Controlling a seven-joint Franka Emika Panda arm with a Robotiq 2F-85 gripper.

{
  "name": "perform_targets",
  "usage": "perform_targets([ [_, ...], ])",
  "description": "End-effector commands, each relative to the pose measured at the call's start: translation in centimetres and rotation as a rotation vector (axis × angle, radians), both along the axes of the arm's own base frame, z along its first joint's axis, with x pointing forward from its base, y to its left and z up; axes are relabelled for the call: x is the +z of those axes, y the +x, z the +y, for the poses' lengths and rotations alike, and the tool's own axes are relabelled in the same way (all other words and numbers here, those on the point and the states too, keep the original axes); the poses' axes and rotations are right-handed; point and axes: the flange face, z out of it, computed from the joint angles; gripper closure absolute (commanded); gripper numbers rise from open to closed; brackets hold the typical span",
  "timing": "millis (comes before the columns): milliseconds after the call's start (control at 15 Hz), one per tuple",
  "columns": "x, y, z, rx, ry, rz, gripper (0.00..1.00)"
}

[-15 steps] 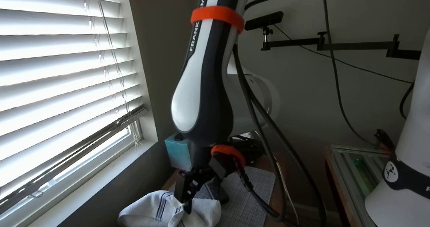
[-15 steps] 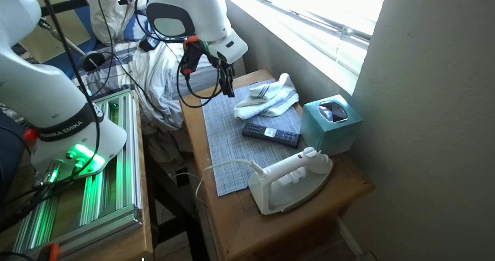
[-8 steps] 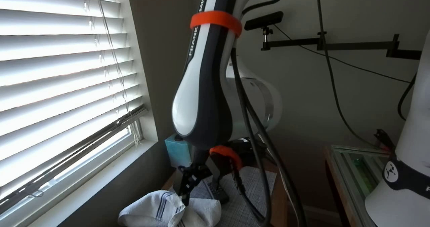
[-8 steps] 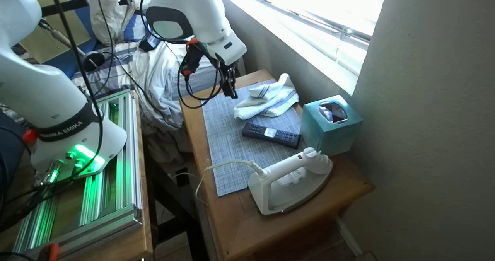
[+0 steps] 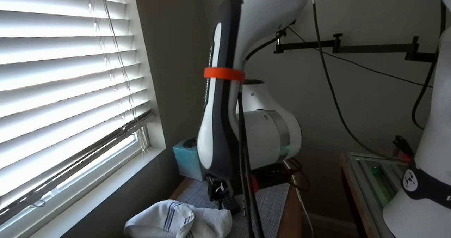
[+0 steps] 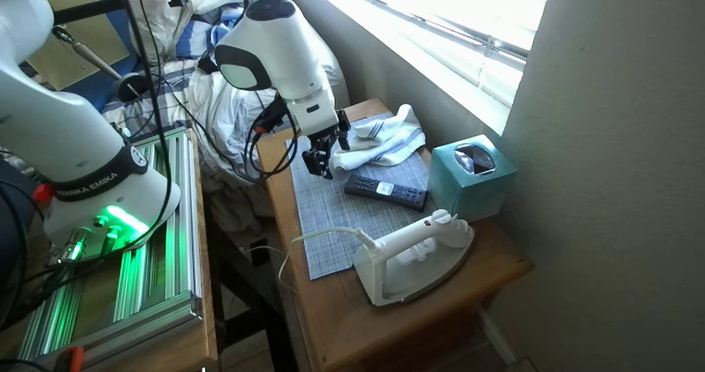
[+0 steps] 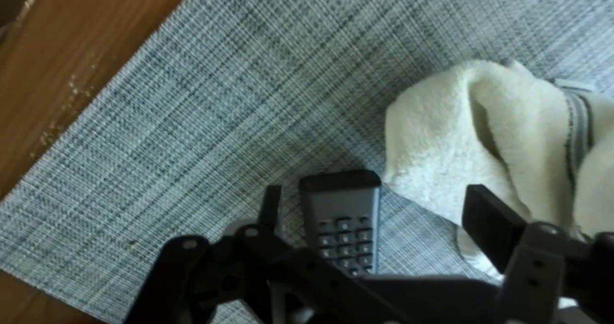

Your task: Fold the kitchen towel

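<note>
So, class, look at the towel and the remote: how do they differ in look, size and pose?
Look: the towel is white with dark stripes; the remote is dark with rows of buttons.
Size: the towel spreads wider than the remote.
Pose: the towel lies rumpled in raised folds; the remote lies flat and straight.
Shared: both rest at least partly on the mat.

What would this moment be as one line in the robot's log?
Gripper: open, empty, above grey mat | kitchen towel: rumpled, not neatly folded | remote: on mat, near towel
</note>
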Motion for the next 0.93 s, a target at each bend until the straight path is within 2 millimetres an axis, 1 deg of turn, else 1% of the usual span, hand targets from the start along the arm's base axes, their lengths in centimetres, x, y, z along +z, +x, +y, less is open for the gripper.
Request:
perform_targets([
  [0, -1.4, -0.2, 1.1, -0.044, 0.077, 0.073, 0.08],
  [67, -1.2, 0.2, 1.6, -0.043, 0.104, 0.075, 0.09],
  [267, -0.8, 1.6, 1.9, -0.072, 0.137, 0.047, 0.01],
  [333, -1.0, 0.6, 2.0, -0.038, 0.107, 0.058, 0.01],
  [400, -0.9, 0.9, 2.1, -0.039, 0.109, 0.052, 0.04],
  [467, -1.0, 0.9, 2.0, -0.039, 0.109, 0.053, 0.01],
  [533, -1.0, 0.8, 2.1, -0.038, 0.108, 0.055, 0.0],
  [867, -0.8, 2.7, 3.0, -0.042, 0.137, -0.013, 0.0],
])
